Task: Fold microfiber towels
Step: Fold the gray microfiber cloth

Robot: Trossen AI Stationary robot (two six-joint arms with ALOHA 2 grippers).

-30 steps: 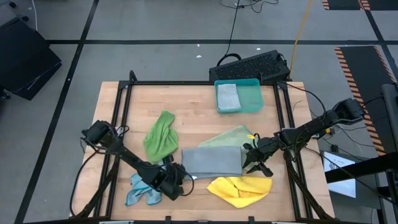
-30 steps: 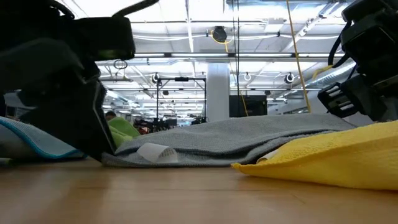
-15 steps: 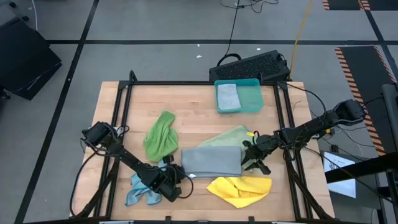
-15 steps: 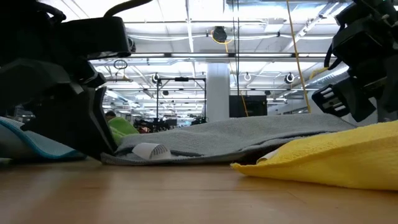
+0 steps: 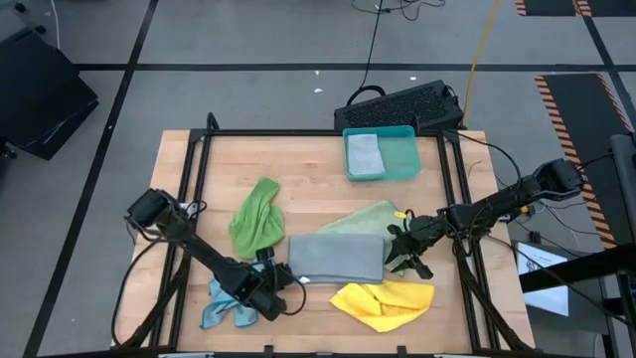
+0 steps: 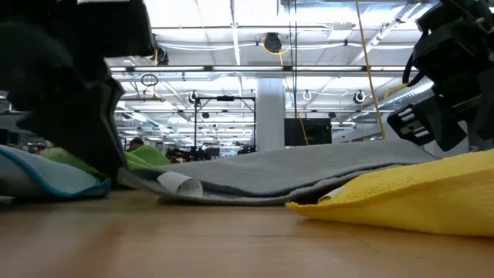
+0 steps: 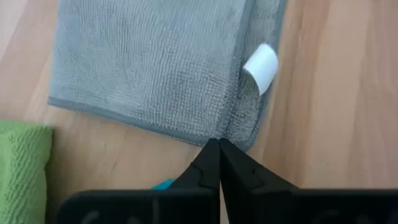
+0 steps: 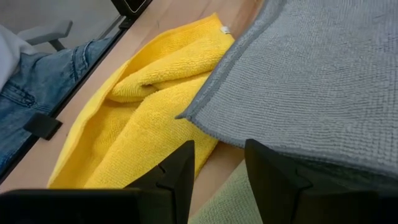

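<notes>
Folded grey microfiber towel (image 5: 336,258) lies toward the wooden table's (image 5: 308,164) front edge. Left gripper (image 7: 219,149), fingers pressed together, sits at its near corner; whether cloth is pinched is hidden. Right gripper (image 8: 217,163) hovers, fingers parted, over the opposite edge beside the crumpled yellow towel (image 8: 140,118).

Even overhead lighting, bright, no hard glare on the table (image 5: 318,159); shadows under the arms are soft and short. Low view is backlit: ceiling light strips (image 6: 231,31) blow out white, the near arm reads as a dark blurred silhouette. Foreground wood there is soft, out of focus. Wrist views are sharp on cloth weave; their fingers are slightly blurred.
</notes>
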